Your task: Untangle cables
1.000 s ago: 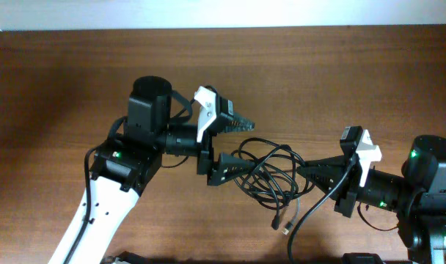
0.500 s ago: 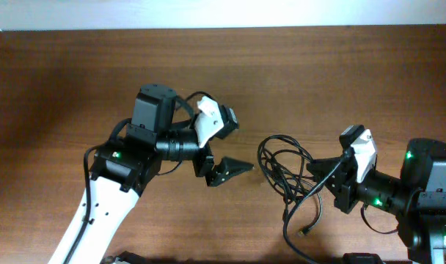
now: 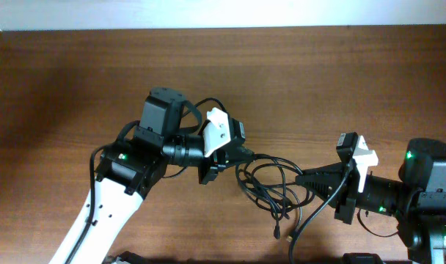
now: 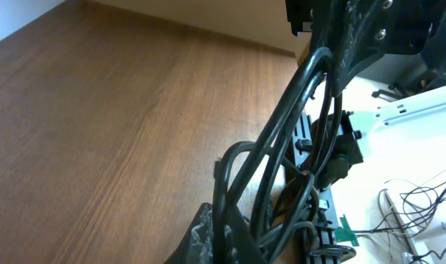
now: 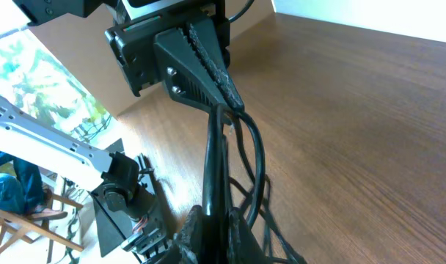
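The cables [image 3: 271, 187] are a tangle of thin black loops above the wooden table [image 3: 76, 88], stretched between my two grippers. My left gripper [image 3: 246, 155] is shut on the bundle's left side. My right gripper [image 3: 305, 178] is shut on its right side. In the left wrist view the cables [image 4: 296, 95] rise taut from the left gripper [image 4: 234, 238] to the right gripper [image 4: 355, 29]. The right wrist view shows the cables [image 5: 212, 147] running from the right gripper [image 5: 212, 220] up to the left gripper [image 5: 208, 59]. A plug end [image 3: 278, 235] trails toward the front edge.
The table's far edge meets a white wall [image 3: 223, 13]. The left arm's white link [image 3: 98, 220] crosses the front left of the table. The right arm's base [image 3: 428, 191] sits at the right edge.
The left gripper stood open and apart from the bundle; now it has shut on the cables. The right gripper carried the bundle back toward the left.
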Action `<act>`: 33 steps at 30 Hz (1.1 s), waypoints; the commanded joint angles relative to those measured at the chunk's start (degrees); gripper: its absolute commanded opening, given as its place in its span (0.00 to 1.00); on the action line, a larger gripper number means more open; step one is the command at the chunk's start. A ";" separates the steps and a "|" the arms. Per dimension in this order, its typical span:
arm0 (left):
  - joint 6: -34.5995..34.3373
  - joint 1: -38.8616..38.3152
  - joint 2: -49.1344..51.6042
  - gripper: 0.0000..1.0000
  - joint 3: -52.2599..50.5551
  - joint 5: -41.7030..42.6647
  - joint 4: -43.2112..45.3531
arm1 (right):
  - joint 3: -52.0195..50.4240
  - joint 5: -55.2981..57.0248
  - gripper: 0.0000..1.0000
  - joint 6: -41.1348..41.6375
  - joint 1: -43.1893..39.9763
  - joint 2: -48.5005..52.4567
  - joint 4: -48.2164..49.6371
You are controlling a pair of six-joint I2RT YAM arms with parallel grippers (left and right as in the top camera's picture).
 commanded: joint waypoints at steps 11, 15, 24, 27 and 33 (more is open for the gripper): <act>-41.09 0.00 0.66 0.00 0.35 -39.01 5.73 | -0.20 0.87 0.04 -0.59 -0.04 -0.22 -1.62; -51.76 -0.02 0.66 0.00 0.35 -33.79 15.52 | -0.20 7.10 0.04 -0.63 -0.04 -0.22 -6.99; -55.17 -0.09 0.66 0.00 0.35 -4.28 35.47 | -0.20 7.76 0.63 -0.59 -0.04 -0.11 -6.49; -51.15 -0.09 0.66 0.00 0.35 -0.33 32.76 | -0.20 8.44 0.85 3.78 -0.07 -0.11 0.66; -50.71 -2.47 0.66 0.00 0.35 13.16 38.29 | -0.20 14.78 0.85 3.74 -0.07 5.16 3.34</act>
